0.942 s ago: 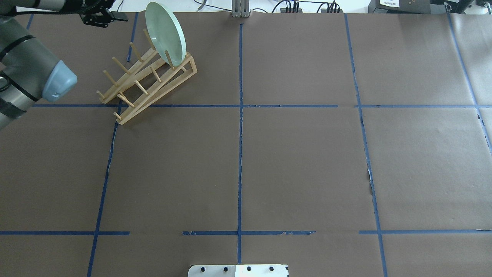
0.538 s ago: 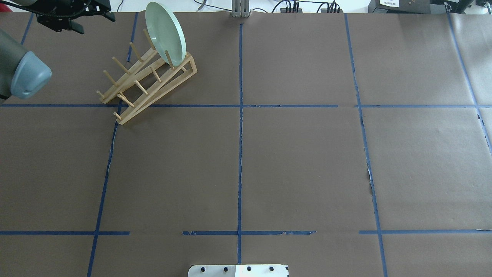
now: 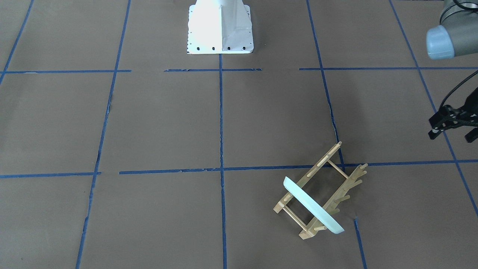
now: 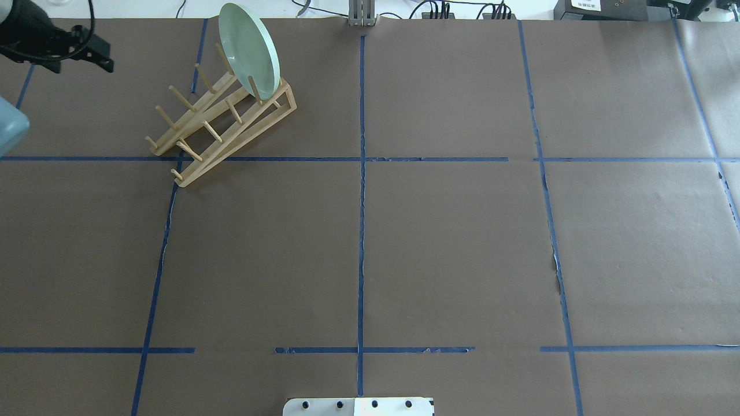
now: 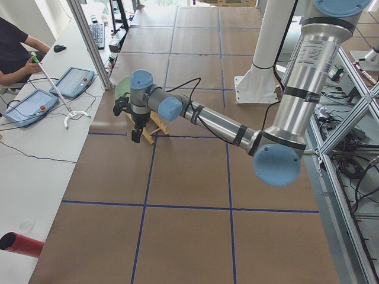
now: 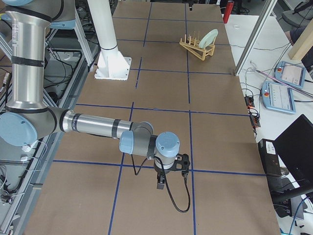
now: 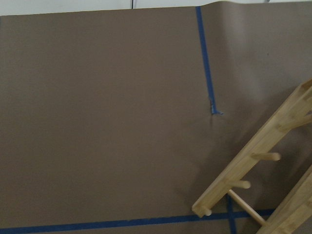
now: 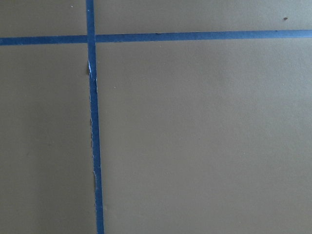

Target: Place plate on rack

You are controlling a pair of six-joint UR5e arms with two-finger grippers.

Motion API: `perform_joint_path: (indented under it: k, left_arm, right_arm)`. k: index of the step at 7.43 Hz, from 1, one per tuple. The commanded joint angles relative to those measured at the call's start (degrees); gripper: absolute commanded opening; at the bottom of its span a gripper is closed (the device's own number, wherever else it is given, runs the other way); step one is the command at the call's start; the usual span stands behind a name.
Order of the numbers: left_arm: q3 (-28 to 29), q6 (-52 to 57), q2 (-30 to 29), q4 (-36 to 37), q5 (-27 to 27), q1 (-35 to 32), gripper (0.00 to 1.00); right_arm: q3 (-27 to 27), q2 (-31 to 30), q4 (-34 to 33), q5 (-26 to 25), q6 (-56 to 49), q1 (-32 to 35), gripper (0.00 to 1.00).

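Observation:
The pale mint-green plate (image 4: 248, 49) stands on edge between the pegs at the far end of the light wooden rack (image 4: 214, 130), tilted back. Both also show in the front-facing view, the plate (image 3: 312, 205) on the rack (image 3: 336, 175). My left gripper (image 4: 81, 65) is open and empty, well to the left of the rack and above the table; in the front-facing view it (image 3: 450, 136) is at the right edge. The left wrist view shows only the rack's near end (image 7: 258, 161). My right gripper (image 6: 168, 178) shows only in the exterior right view, far from the rack; it is open and empty.
Brown paper with blue tape lines (image 4: 361, 173) covers the table. The white robot base plate (image 4: 358, 406) sits at the near edge. A metal post (image 4: 362, 14) and cables stand at the far edge. Tablets (image 5: 71, 80) and an operator are beyond the table's side.
My left arm and gripper have drawn back to the left, away from the rack. The plate and rack have not moved.

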Motion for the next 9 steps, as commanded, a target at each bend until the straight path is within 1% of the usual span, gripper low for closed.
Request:
perform_joint_path:
  k: [1,2,3,4,6,9]
  left_arm:
    - [2.5,21.1,9.1,0.3,-2.8,-11.3,1.0]
    - [3.0,22.4,11.4,0.1,-3.0,-13.2,1.0]
    - [4.3,23.7,12.3,0.5,-5.4,-16.1,1.0]
    - [3.8,24.3,12.3,3.3,-6.5,-16.2,1.0]
    - [3.7,27.2,12.3,8.5,-6.5,-17.2,1.0]
    - [4.1,26.7,11.7,18.7,-6.9,-17.2,1.0]
  right_arm:
    - [0.0,0.0,0.0,0.0,0.0,0.0,1.0]
    - [0.0,0.0,0.0,0.0,0.0,0.0,1.0]
    - [0.0,0.0,0.0,0.0,0.0,0.0,1.0]
    - [0.1,0.0,0.0,0.0,0.0,0.0,1.0]
    - [0.1,0.0,0.0,0.0,0.0,0.0,1.0]
    - [0.1,0.0,0.0,0.0,0.0,0.0,1.0]
